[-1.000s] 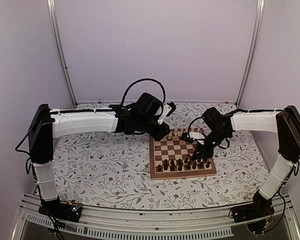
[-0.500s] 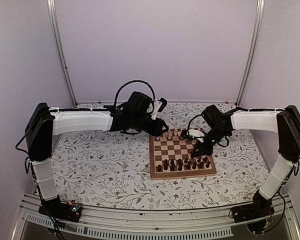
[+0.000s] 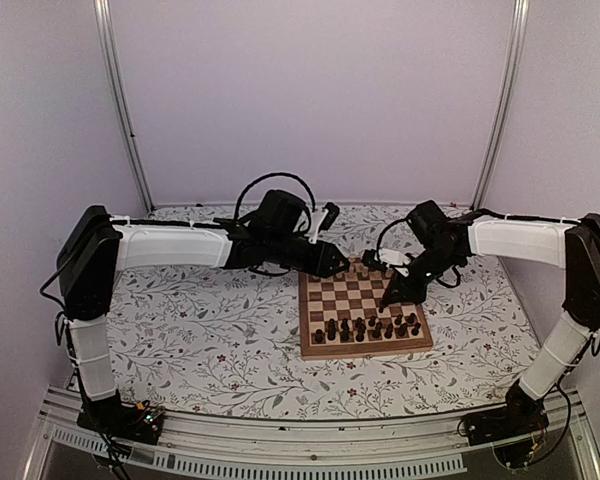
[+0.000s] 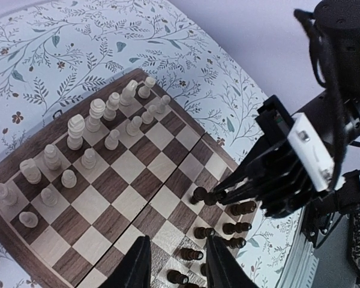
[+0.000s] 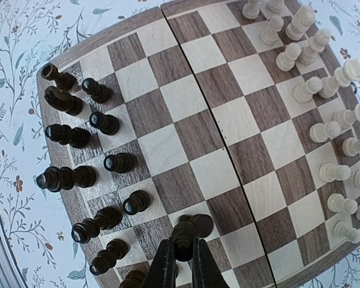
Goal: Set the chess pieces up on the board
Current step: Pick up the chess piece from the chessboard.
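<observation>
Floral tablecloth (image 3: 210, 330) carries the chessboard (image 3: 365, 346), with both arms reaching over it.
From above, the left gripper (image 3: 335, 262) hovers by the board's far-left corner and the right gripper (image 3: 388, 298) is over its right side. Left wrist: fingers (image 4: 138, 267) spread, empty; pale pieces (image 4: 78, 129) stand upright in two rows. Right wrist: fingers (image 5: 163, 264) pinch a dark piece (image 5: 191, 230), seen nearly end-on, beside crowded dark pieces (image 5: 78, 102).
</observation>
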